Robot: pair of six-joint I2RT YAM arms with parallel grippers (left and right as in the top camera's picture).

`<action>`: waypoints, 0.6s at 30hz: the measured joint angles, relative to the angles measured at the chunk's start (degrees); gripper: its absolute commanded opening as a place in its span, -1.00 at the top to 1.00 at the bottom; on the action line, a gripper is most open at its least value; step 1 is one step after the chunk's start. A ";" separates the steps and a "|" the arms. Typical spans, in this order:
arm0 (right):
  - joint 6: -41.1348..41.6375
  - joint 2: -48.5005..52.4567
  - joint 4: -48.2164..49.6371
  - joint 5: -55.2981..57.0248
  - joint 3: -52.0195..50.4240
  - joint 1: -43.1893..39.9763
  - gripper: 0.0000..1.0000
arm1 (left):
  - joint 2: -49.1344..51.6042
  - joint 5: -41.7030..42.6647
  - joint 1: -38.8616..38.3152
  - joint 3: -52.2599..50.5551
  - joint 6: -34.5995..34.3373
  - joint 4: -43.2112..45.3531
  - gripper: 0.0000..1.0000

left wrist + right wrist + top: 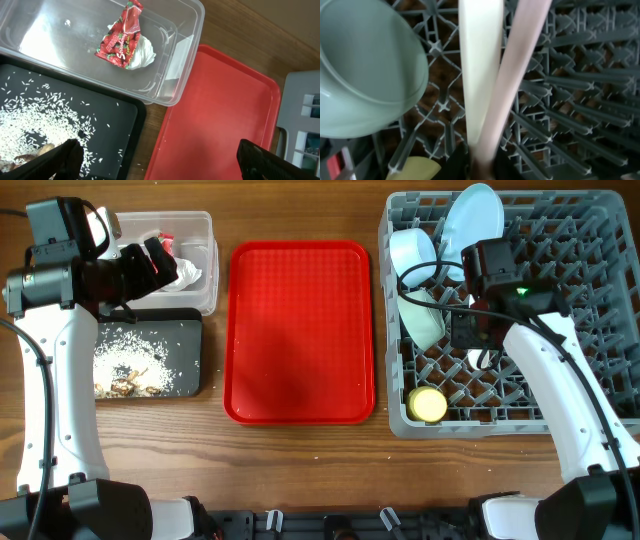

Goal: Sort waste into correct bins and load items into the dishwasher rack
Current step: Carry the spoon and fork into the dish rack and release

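Note:
The clear tub (200, 225) holds the red wrapper (121, 39) and white tissue (141, 54). The black tray (185, 330) in front of it holds rice and brown scraps (128, 365). My left gripper (160, 256) hovers at the tub's near edge; in the left wrist view its fingers (160, 160) are wide open and empty. The grey rack (600, 240) holds the pale blue plate (475, 220), pale blue bowl (412, 252), mint bowl (425, 320) and yellow cup (428, 404). My right gripper (480, 340) is over the rack, opening around two utensil handles (479, 75), one white and one pinkish; their heads are out of view.
The flat red serving tray (300, 330) lies between the bins and the rack. In the right wrist view the mint bowl (365, 75) is at the left, the yellow cup (415, 170) at the bottom, and upright rack pegs (560, 115) surround the utensils.

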 measured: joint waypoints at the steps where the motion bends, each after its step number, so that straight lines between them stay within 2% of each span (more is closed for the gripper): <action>1: -0.04 0.00 0.63 0.39 -0.37 0.00 -0.09 | 0.00 -0.02 0.00 0.00 0.00 0.02 -1.00; 2: 0.07 0.00 0.83 0.63 -0.55 -0.02 -0.25 | 0.00 0.00 0.00 0.00 0.00 0.00 -1.00; 4: -0.04 0.00 1.68 1.14 -0.63 0.00 -0.34 | 0.00 -0.02 0.00 0.00 0.00 0.00 -1.00; 13: -0.09 0.00 2.56 1.60 -0.48 0.00 -0.36 | 0.00 0.00 0.00 0.00 0.00 0.00 -1.00; 18: -0.96 -0.74 0.35 0.17 3.78 -0.02 -0.43 | 0.00 0.00 0.00 0.00 0.00 0.02 -1.00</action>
